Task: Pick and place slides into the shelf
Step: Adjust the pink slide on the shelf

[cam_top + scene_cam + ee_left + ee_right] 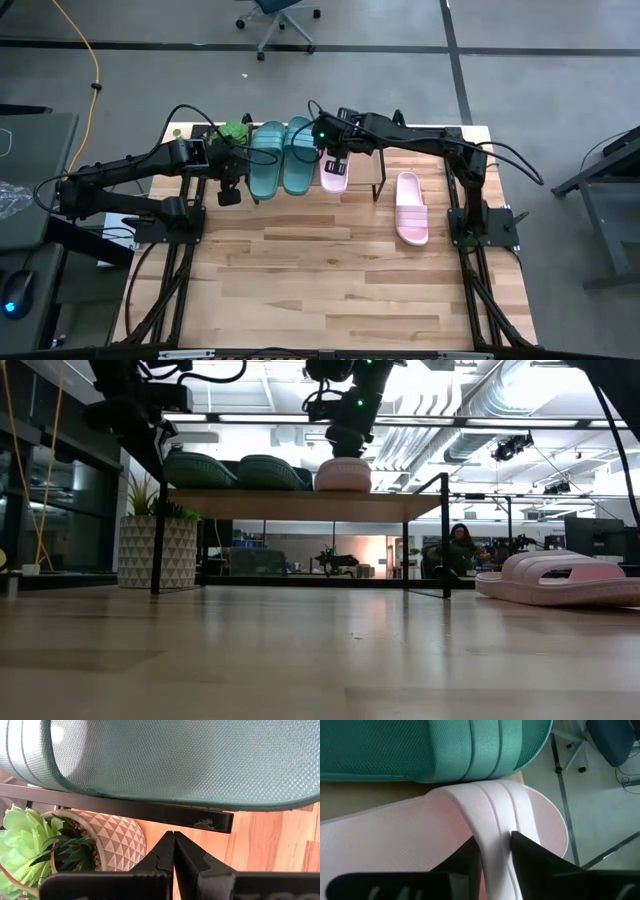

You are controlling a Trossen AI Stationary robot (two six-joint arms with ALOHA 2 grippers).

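Two dark teal slides lie side by side, soles down, on the shelf at the table's far side. To their right on the shelf lies a pale pink slide, with my right gripper closing on its strap from above. A second pink slide rests sole down on the table, right of the shelf. My left gripper is shut and holds nothing. It hangs by the shelf's left end, just below the near edge of the left teal slide. My right gripper has the pink slide's ribbed strap between its two fingers, one finger on the footbed side and the other on the toe side. The fingers slant down from the near right and lie across the strap. The slide's sole rests on the shelf top.
A white patterned pot with a green plant stands beside the shelf's left end, close to my left gripper. The shelf's black legs stand on the table. The table's near half is bare wood.
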